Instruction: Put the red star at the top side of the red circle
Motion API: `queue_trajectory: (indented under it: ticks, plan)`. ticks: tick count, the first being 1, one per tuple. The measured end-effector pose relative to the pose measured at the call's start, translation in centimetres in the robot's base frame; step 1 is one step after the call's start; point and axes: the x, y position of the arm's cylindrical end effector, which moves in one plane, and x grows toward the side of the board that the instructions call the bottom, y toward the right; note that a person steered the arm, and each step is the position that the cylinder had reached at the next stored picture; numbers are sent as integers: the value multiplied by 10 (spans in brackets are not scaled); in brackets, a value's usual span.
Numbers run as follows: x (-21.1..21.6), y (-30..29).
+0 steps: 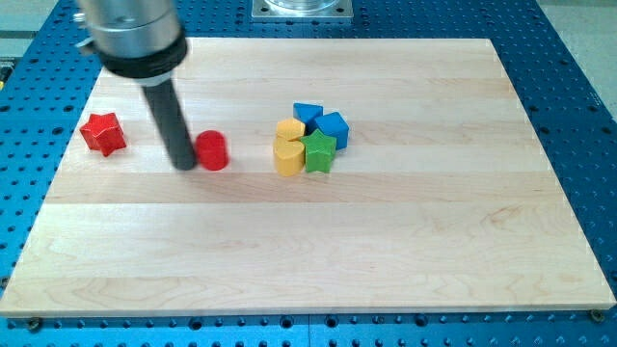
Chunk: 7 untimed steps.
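Currently, camera view: wooden bench point(386, 251) on a blue perforated base point(578, 58). My tip point(182, 165), the tool, is a bare rod with nothing to open or close and nothing held; it sits just left of the red circle point(212, 151), touching or nearly so. Red star point(103, 133) lies well apart to the left, near the bench's left edge. Right of the circle, a tight cluster: two yellow blocks point(287, 149), shapes unclear, green star point(319, 152), blue blocks point(323, 123) on the far side.
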Motion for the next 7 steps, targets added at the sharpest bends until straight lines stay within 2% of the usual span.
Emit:
queue_trajectory:
  ticks: [1,2,3,4,6,7]
  plan:
    - [-2,55]
    - [39,13]
    - [117,-114]
    - [116,-176]
    - [-8,-167]
    - [-42,-102]
